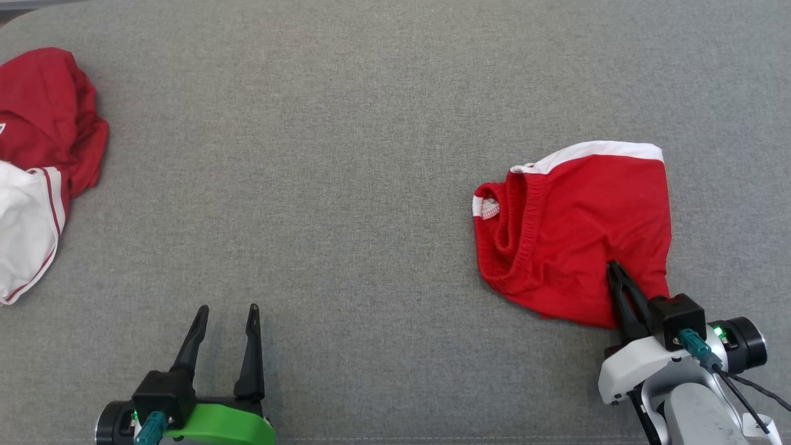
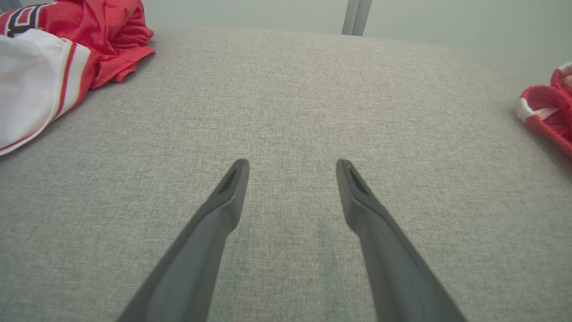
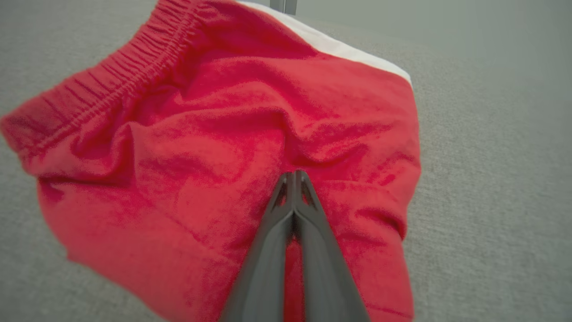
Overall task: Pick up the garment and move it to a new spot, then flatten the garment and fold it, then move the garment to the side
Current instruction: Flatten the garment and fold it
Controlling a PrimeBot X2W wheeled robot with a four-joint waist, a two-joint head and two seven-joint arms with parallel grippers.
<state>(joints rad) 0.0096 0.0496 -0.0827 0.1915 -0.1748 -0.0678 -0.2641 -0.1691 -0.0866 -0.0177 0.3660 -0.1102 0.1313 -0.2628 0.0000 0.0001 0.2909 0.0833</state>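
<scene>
Not the garment of the task: a large bright red jersey-style shirt, crumpled in a heap at the left edge of the grey fabric-covered surface, toward its far left corner and cut off by the head view's border. A white panel edged with thin red stripes spills from its near side. The left wrist view adds what the head view does not give: black, white-outlined letters on the shirt's far part.

The left gripper sits at the near edge, left of middle, well apart from the shirt. Its long dark fingers are spread wide over bare fabric.

Well apart, toward the right edge, lies the garment of the task, a smaller pair of red shorts with a gathered elastic waistband and a white band. The right gripper has its jaws pressed together on this cloth near its near hem. The right wrist view shows creases puckering at the tips. Bare grey fabric separates shorts and shirt.
</scene>
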